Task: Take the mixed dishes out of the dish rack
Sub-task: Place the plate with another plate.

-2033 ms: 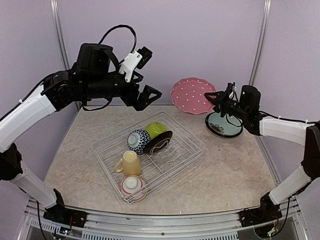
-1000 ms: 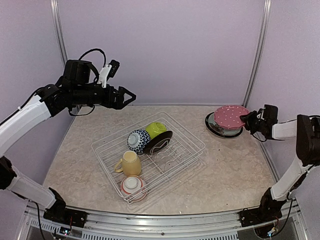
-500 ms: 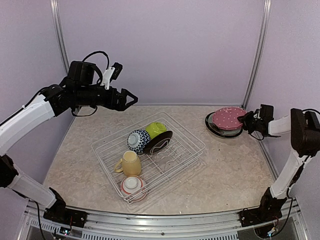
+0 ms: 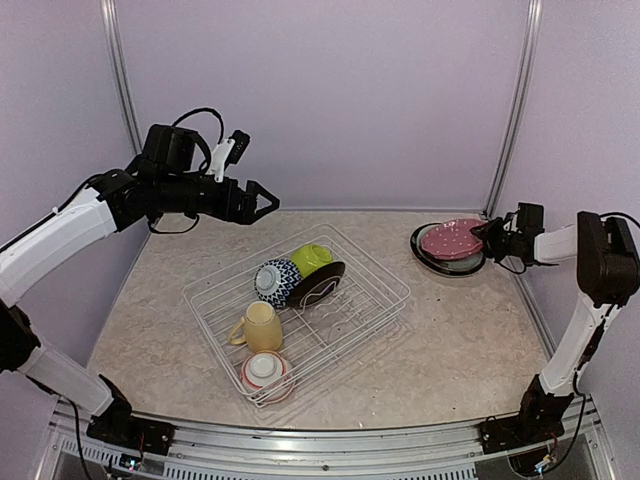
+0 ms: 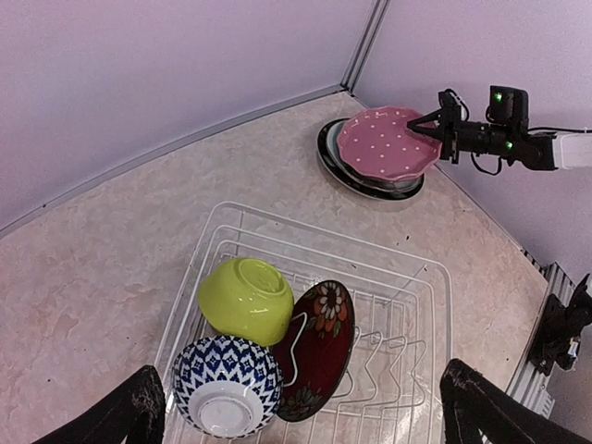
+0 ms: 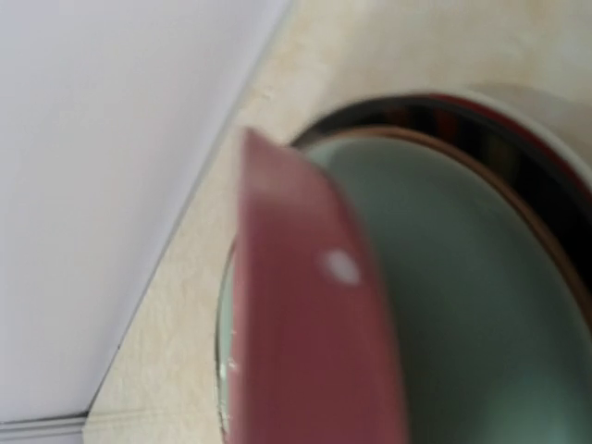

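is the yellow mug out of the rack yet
No, the pale yellow mug lies inside the dish rack, near the red-white bowl.

links (image 4: 50, 235): white shells; joints (image 4: 165, 150): black; cable (image 4: 200, 118): black loop; right wrist (image 5: 504, 102): green lights

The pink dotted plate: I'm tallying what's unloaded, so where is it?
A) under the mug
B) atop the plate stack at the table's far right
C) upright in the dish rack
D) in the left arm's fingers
B: the pink dotted plate sits on the teal plate, outside the dish rack.
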